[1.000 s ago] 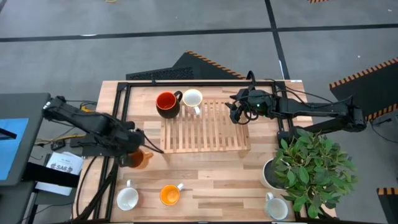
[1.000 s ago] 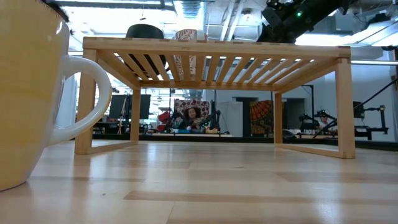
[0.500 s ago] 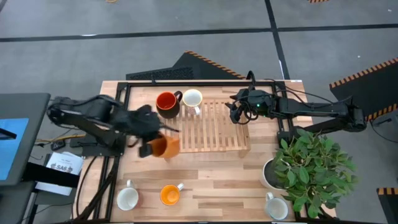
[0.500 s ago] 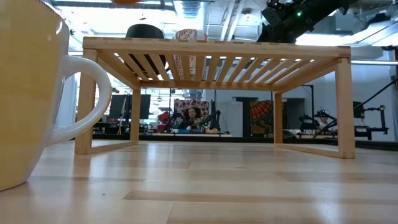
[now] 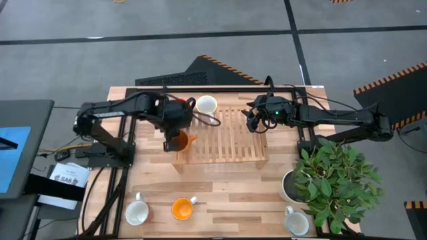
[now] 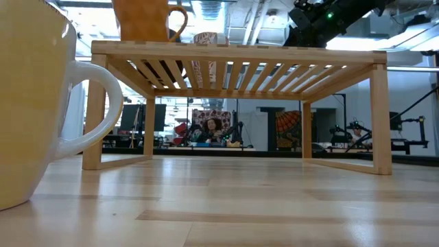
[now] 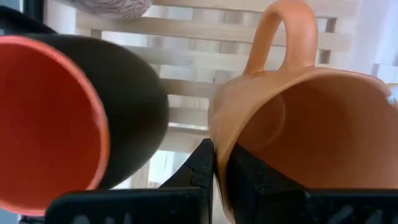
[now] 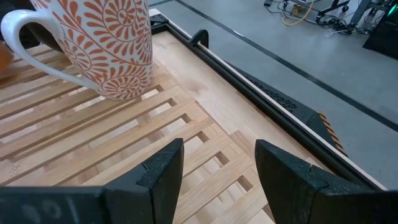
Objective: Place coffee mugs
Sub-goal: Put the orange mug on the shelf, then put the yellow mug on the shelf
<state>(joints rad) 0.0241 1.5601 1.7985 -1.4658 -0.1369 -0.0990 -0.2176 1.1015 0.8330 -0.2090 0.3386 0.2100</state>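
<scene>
My left gripper (image 5: 177, 136) is shut on an orange mug (image 5: 181, 141), which hangs over the left part of the wooden slatted rack (image 5: 227, 143). In the low view the orange mug (image 6: 140, 20) has its base at the rack's top; whether it touches, I cannot tell. Right beside it on the rack stands a dark mug with red inside (image 7: 62, 118), mostly hidden under my left arm in the high view. A white mug with an orange pattern (image 8: 106, 43) rests by its base on the far slats. My right gripper (image 8: 211, 168) hovers open over the rack's far right part. My left gripper pinches the orange mug's wall at the rim (image 7: 219, 146), one finger (image 7: 261, 180) inside the mug and one (image 7: 200, 169) outside. The fingers come from above, slanting down, on the side opposite the handle (image 7: 283, 37). The mug hangs about upright below them.
On the near table stand a white mug (image 5: 137, 213), an orange mug (image 5: 181, 209) and another white mug (image 5: 297, 221). A leafy plant in a white pot (image 5: 333, 183) fills the near right corner. A black frame (image 5: 200, 88) borders the far edge.
My left gripper has lifted the orange mug off the table left of the rack. It has carried the mug up and toward the table's right and far side, over the rack's left part. The gripper has stayed shut on the mug.
</scene>
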